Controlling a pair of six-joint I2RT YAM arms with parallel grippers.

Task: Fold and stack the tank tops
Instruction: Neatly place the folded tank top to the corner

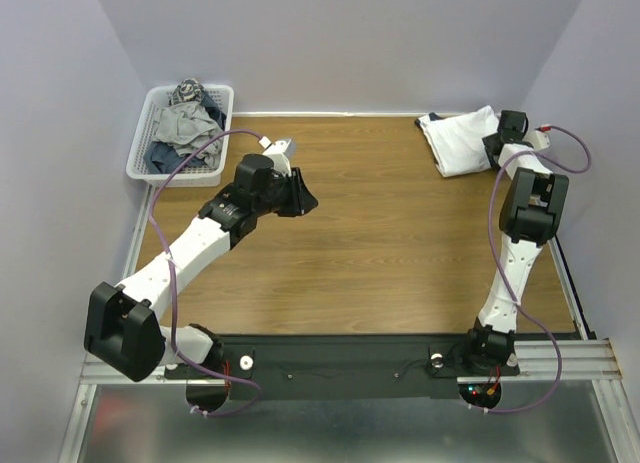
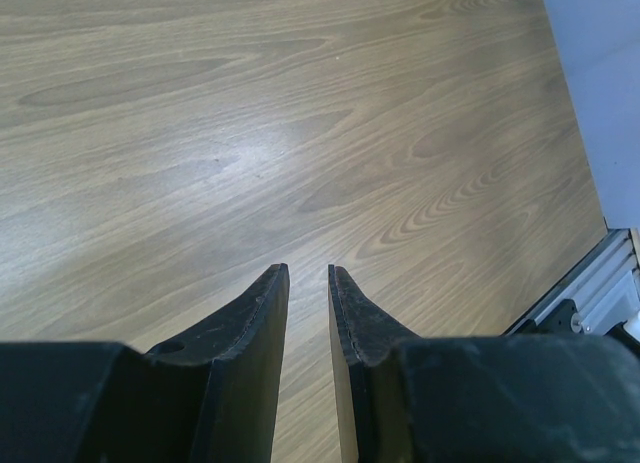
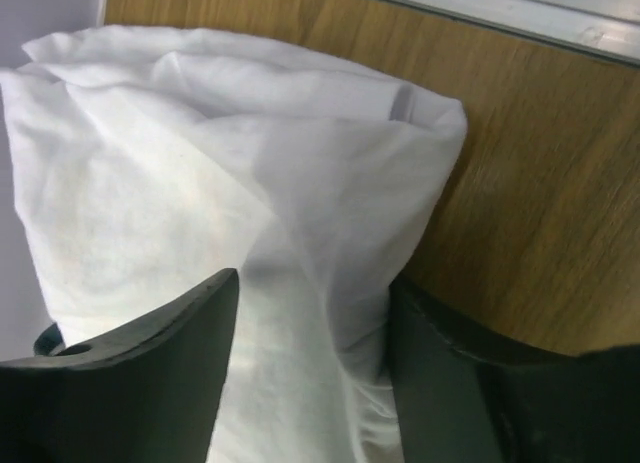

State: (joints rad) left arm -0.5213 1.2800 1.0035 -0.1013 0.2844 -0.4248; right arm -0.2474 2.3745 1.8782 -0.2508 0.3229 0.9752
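Observation:
A folded white tank top (image 1: pixel 458 141) lies at the table's far right corner. My right gripper (image 1: pixel 497 149) is down on its near right edge. In the right wrist view the white cloth (image 3: pixel 220 163) fills the space between the jaws of the right gripper (image 3: pixel 312 283), which stand wide apart and open; the right finger (image 3: pixel 440 373) touches a fold. My left gripper (image 1: pixel 300 198) hovers over bare wood left of centre. In its wrist view the left gripper (image 2: pixel 308 273) shows a narrow gap with nothing in it.
A white mesh basket (image 1: pixel 140 155) at the far left corner holds several crumpled grey and dark garments (image 1: pixel 186 121). Walls close the table at the back and sides. A metal rail (image 2: pixel 590 283) runs along the table's edge.

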